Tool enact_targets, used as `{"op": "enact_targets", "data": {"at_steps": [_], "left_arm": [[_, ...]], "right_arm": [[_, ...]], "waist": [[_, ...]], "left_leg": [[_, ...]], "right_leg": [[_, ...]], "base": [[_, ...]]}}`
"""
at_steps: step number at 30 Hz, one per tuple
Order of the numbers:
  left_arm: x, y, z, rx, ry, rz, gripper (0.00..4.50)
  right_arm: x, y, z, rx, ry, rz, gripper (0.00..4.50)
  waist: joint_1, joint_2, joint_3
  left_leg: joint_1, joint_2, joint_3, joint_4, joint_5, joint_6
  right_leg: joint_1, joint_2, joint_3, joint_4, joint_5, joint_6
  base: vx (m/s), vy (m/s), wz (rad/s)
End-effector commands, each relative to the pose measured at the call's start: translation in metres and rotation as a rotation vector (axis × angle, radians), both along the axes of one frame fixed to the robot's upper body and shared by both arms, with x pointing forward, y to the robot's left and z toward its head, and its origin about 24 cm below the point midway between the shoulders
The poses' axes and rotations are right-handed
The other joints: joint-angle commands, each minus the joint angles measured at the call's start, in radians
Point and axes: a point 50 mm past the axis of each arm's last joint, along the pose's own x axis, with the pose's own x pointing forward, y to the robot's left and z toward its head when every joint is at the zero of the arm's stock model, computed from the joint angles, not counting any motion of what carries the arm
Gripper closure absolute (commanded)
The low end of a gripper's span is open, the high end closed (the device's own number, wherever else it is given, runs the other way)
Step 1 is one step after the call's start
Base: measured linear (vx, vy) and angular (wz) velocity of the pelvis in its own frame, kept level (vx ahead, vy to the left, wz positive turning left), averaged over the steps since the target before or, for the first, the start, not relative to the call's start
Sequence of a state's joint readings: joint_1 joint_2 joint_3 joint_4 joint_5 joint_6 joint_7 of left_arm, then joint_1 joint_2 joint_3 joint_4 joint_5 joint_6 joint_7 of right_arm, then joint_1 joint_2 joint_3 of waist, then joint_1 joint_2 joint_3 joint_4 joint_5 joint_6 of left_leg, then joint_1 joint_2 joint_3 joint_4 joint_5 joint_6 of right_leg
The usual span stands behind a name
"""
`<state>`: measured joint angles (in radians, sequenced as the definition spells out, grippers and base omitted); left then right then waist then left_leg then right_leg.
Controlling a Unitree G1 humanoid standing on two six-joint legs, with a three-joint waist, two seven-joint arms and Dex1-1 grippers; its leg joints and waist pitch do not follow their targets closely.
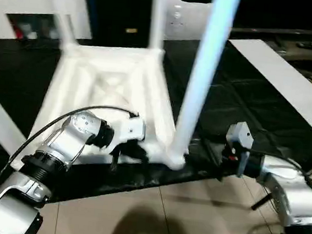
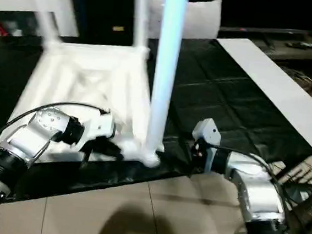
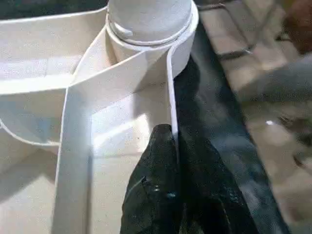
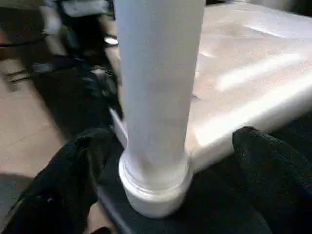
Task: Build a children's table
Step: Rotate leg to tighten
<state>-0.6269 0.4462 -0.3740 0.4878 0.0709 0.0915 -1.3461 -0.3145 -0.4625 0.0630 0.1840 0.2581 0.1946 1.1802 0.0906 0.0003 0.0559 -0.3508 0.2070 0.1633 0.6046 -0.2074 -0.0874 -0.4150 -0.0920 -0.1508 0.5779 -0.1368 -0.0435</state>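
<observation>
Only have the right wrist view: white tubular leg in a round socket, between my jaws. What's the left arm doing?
Observer: The left gripper has its jaws closed on the rim of the upside-down white plastic square table top, close to that same corner socket.
Operator: How many legs are in?
Observer: Four white tapered tubular legs stand upright: the near leg that the open right gripper straddles, one at the near left corner, and two far legs at the far corners.
Operator: What's under the top?
Observer: A black mat, lying on a raised table.
</observation>
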Motion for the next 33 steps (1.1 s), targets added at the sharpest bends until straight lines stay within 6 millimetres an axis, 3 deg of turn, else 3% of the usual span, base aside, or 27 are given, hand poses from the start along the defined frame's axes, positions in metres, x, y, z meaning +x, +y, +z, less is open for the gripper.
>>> {"op": "enact_targets", "data": {"at_steps": [1,6,9,10,13,19,25,33], "left_arm": [[0.0,-0.014,0.014,0.007,-0.05,-0.158,4.5],[0.001,-0.009,0.013,0.056,-0.053,-0.219,4.5],[0.001,-0.008,0.014,0.081,-0.055,-0.251,4.5],[0.002,-0.008,0.014,0.085,-0.057,-0.256,4.5],[0.005,-0.008,0.015,0.101,-0.069,-0.275,4.5],[0.007,-0.009,0.016,0.106,-0.075,-0.285,4.5],[0.009,-0.008,0.015,0.114,-0.077,-0.29,4.5],[0.009,-0.007,0.013,0.114,-0.07,-0.284,4.5]], "right_arm": [[-0.001,0.0,0.002,-0.006,0.024,0.087,0.22],[0.001,-0.001,0.0,-0.048,0.062,0.186,0.54],[0.004,0.003,-0.001,-0.068,0.083,0.258,0.83],[0.005,0.004,-0.001,-0.073,0.081,0.27,0.91],[0.009,0.01,-0.003,-0.087,0.078,0.324,1.27],[0.013,0.02,-0.002,-0.067,0.081,0.363,1.76],[0.014,0.024,-0.003,-0.053,0.096,0.396,2.24],[0.011,0.027,-0.005,-0.027,0.136,0.437,2.61]], "waist": [[-0.008,-0.001,-0.076],[-0.005,-0.004,-0.071],[-0.009,-0.016,-0.071],[-0.008,-0.013,-0.072],[-0.009,-0.02,-0.071],[-0.005,-0.02,-0.073],[-0.005,-0.02,-0.069],[-0.004,-0.02,-0.073]], "left_leg": [[0.004,0.031,0.002,-0.068,-0.128,0.105],[0.002,0.027,0.004,-0.068,-0.152,0.086],[-0.005,0.024,0.004,-0.067,-0.137,0.085],[-0.003,0.024,0.004,-0.066,-0.13,0.086],[-0.002,0.024,0.006,-0.064,-0.119,0.092],[-0.001,0.032,0.004,-0.067,-0.108,0.09],[0.001,0.026,0.006,-0.066,-0.139,0.078],[-0.001,0.03,0.005,-0.067,-0.12,0.081]], "right_leg": [[0.071,-0.06,0.066,-0.059,-0.265,-0.16],[0.072,-0.062,0.062,-0.074,-0.372,-0.123],[0.075,-0.062,0.059,-0.075,-0.399,-0.105],[0.073,-0.062,0.06,-0.074,-0.402,-0.103],[0.068,-0.061,0.06,-0.074,-0.402,-0.105],[0.069,-0.063,0.064,-0.061,-0.337,-0.133],[0.069,-0.064,0.06,-0.076,-0.433,-0.098],[0.07,-0.064,0.062,-0.068,-0.384,-0.116]], "base": [[0.0,0.0,0.0],[0.0,0.0,0.0],[0.0,0.0,0.0],[0.0,0.0,0.0],[0.0,0.0,0.0],[0.0,0.0,0.0],[0.0,0.0,0.0],[0.0,0.0,0.0]]}}
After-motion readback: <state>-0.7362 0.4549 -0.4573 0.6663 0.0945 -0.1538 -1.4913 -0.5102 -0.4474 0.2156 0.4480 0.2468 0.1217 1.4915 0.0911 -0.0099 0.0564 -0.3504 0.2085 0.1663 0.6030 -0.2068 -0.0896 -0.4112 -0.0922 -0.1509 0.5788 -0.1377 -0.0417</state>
